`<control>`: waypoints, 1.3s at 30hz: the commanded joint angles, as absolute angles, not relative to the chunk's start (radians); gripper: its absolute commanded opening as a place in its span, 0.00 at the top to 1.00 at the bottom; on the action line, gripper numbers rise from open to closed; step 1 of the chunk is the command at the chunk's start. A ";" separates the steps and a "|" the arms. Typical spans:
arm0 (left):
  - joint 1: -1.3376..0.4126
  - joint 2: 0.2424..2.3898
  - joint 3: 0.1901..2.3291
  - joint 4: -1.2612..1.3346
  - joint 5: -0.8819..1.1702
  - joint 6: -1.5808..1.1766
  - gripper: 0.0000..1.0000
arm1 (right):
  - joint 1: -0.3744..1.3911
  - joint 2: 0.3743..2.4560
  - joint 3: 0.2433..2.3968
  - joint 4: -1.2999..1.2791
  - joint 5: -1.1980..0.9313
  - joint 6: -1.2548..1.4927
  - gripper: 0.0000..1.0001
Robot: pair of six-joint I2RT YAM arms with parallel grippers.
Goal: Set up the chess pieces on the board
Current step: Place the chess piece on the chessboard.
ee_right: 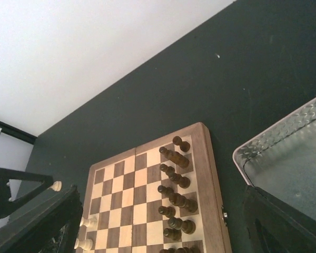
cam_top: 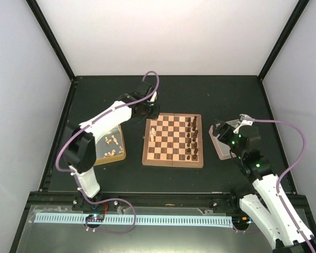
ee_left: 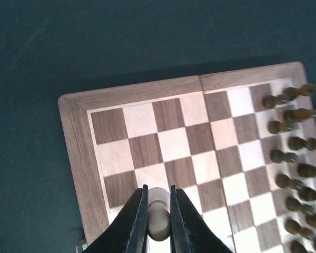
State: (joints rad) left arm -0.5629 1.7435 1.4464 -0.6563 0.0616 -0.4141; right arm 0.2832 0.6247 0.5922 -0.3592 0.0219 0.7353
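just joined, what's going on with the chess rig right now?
Chess setup is in progress. The left gripper is shut on a pale piece, held above the left edge of the board near its far corner. Dark pieces stand in two files along the board's right side. A few pale pieces are on the left side, and spare pale pieces lie in the tin beside it. The right gripper is open and holds nothing, hovering by the silver tray right of the board.

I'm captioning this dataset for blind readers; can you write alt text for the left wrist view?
The left arm's black end effector grips one pale cream wooden chess piece over a square wooden chessboard with tan and brown squares. Dark brown wooden chess pieces stand in two rows along its right side.
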 commanded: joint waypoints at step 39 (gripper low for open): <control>-0.580 2.177 1.726 -0.639 -0.039 -0.330 0.85 | 0.277 0.700 0.604 -0.320 0.023 0.721 0.16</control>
